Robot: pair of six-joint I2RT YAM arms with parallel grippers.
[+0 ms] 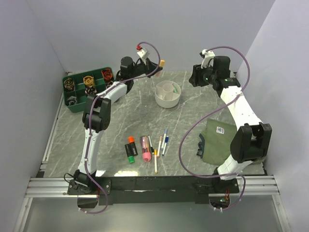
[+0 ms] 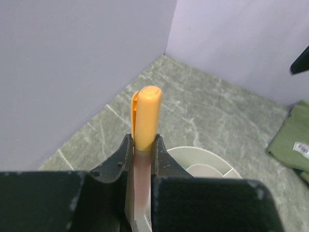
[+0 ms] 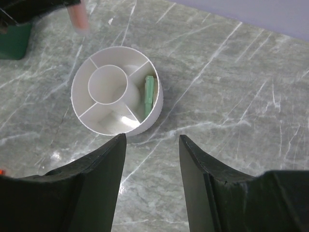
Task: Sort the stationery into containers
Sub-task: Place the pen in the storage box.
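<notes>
- Hovering at upper middle of the top view, an orange-capped pen (image 2: 146,113) is clenched by the left gripper (image 2: 143,145) near the white compartmented bowl (image 1: 167,102).
- It should be centred over one outer compartment before release.
- The right gripper (image 3: 152,141) is held agape, empty.
- Smooth plastic, a rounded cap and thin curved walls are seen.

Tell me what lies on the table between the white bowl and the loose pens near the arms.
Nothing. In the top view the marble table is bare between the white bowl and the loose pens.
</notes>
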